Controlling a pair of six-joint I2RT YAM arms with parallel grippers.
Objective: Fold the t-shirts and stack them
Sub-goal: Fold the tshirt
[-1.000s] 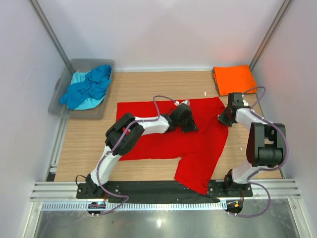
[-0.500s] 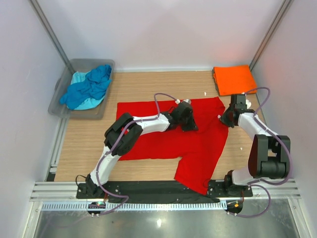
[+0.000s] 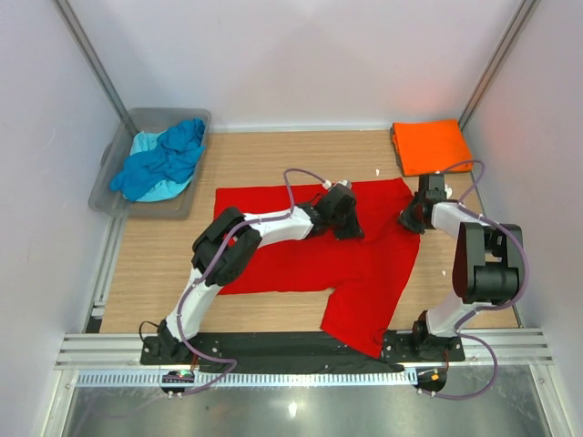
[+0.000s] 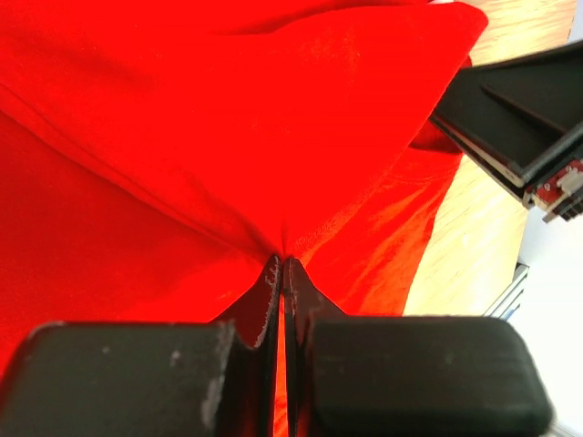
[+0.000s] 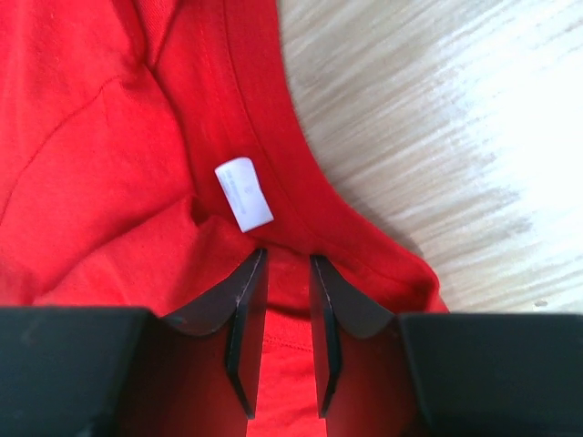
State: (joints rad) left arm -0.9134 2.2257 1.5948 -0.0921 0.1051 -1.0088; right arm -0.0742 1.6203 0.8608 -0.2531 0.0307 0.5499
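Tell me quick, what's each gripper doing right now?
Left gripper: shut, pinching a fold of the bright red cloth t-shirt.
Right gripper: open a little, jaws astride the same shirt's neckline, not visibly gripping it.

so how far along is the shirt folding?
Done: one orange t-shirt lies folded at the far right corner. In hand: the red t-shirt lies spread out, unfinished. The left tool is shut on a pinch of it, and the right tool sits at the collar, jaws slightly apart. Left: the blue t-shirt and pale turquoise t-shirt, crumpled in the grey tub, then stacking.
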